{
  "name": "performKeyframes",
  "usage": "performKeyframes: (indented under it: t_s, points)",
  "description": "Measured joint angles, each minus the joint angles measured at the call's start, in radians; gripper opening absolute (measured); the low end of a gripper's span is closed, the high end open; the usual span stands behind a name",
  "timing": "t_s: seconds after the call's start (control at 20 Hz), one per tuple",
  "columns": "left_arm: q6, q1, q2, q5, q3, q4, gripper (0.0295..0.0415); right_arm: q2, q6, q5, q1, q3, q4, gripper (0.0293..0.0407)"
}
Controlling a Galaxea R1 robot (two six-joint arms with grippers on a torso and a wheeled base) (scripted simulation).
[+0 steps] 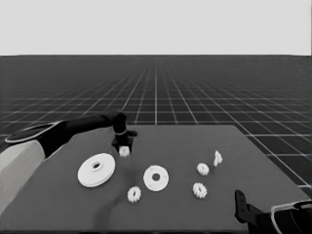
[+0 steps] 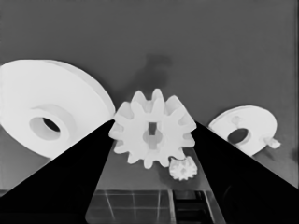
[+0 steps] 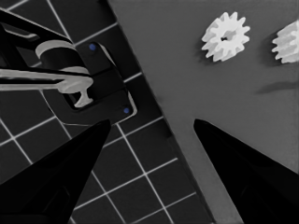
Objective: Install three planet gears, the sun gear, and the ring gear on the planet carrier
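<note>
L gripper (image 1: 124, 147) is at the far-left part of the table (image 1: 195, 214), jaws closed on a small toothed gear (image 2: 153, 128); in the left wrist view the two black fingers (image 2: 70, 177) press its toothed rim from opposite sides, the slotted bore facing the cam. Whether the gear is lifted or sits on the table I can't tell. Just beside it, nearer the cam in the head view, lies the larger round part (image 1: 96, 169), thick w/ a raised hub; to its right, apart from it, the smaller round part (image 1: 156, 178), flat, central hole, nothing on it yet. A 2nd gear (image 1: 134, 194) lies near the front edge between the two; two more gears (image 1: 203, 168) (image 1: 199, 190) sit well right of the smaller part, w/ the thin white piece (image 1: 217, 157) upright just beyond them. R gripper (image 1: 241, 207) is parked at the lower right corner, jaws spread w/ nothing between, looking over the table corner. Handling, as a guess: gear looks rigid, light, smooth; teeth give the fingers some bite, but a tip-only hold could let it pivot. Best held across the rim, bore left clear for seating on the smaller round part.
</note>
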Motion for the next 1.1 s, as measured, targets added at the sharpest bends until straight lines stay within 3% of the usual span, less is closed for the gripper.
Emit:
performKeyframes:
  t_s: [0.1, 0.25, 0.5, 0.65, 1.0, 1.1]
  points:
    - [-0.226, 0.008, 0.151, 0.025, 0.066, 0.026, 0.0313, 0.000, 0.000, 0.000, 0.000, 0.000, 0.000, 0.0385]
    - [-0.279, 0.011, 0.262, 0.032, 0.021, 0.031, 0.0312, 0.000, 0.000, 0.000, 0.000, 0.000, 0.000, 0.0385]
    - [-0.287, 0.011, 0.287, 0.034, 0.001, 0.032, 0.0312, 0.000, 0.000, 0.000, 0.000, 0.000, 0.000, 0.0385]
    - [-0.240, 0.128, 0.315, -0.021, -0.086, 0.134, 0.0312, 0.000, 0.000, 0.000, 0.000, 0.000, 0.000, 0.0385]
    - [-0.222, 0.154, 0.327, -0.039, -0.120, 0.157, 0.0312, 0.000, 0.000, 0.000, 0.000, 0.000, 0.000, 0.0385]
    - [-0.222, 0.154, 0.327, -0.039, -0.121, 0.157, 0.0372, 0.000, 0.000, 0.000, 0.000, 0.000, 0.000, 0.0385]
